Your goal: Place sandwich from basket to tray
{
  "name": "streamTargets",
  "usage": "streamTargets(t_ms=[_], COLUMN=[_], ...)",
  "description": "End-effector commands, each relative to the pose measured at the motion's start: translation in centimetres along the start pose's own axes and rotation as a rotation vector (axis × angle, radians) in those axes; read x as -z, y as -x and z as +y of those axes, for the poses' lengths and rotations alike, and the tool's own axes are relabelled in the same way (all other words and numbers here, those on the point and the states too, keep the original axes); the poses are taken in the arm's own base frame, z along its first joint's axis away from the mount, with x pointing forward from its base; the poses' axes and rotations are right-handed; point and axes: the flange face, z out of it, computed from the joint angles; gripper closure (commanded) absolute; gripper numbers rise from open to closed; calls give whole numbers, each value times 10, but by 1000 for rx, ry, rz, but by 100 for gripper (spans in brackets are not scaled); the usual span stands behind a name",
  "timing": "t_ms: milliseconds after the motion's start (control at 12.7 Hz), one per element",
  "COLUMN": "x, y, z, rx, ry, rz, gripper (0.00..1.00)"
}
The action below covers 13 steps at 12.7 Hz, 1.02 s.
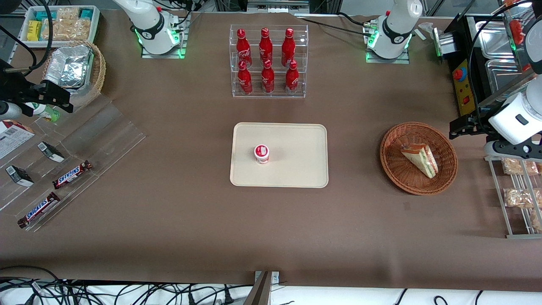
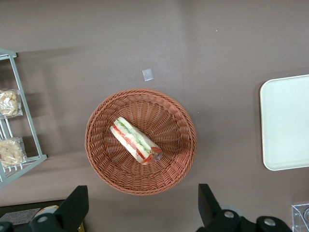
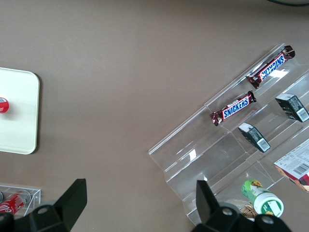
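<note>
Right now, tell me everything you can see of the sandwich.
The sandwich is a triangular wedge in clear wrap, white bread with green and red-pink filling. It lies on its side inside the round brown wicker basket, touching only the basket's floor. The gripper hovers above the basket, jaws open, holding nothing.

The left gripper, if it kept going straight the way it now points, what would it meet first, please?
Probably the basket: the left gripper, fingers open, looks down on it from above. The line seems to reach the wicker near its rim, just short of the sandwich, though depth is unclear.
</note>
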Motion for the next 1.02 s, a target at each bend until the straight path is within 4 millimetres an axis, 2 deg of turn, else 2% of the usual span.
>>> streamTargets(t_ms=[0,236,471,629,707,786,943], x=[4,6,-3,-28,-37,-57,-89], y=[-2,-3,-4,-12,-14,-21,-33], z=[-8,-1,-12,-17,-25,-32,-37], rx=[4,4,23,36,49,69,207], ry=[24,25,28,29,32,36,17], rz=[-11,-8,-20,-58,-69,-87,-78], gripper=[0,0,0,0,0,0,0])
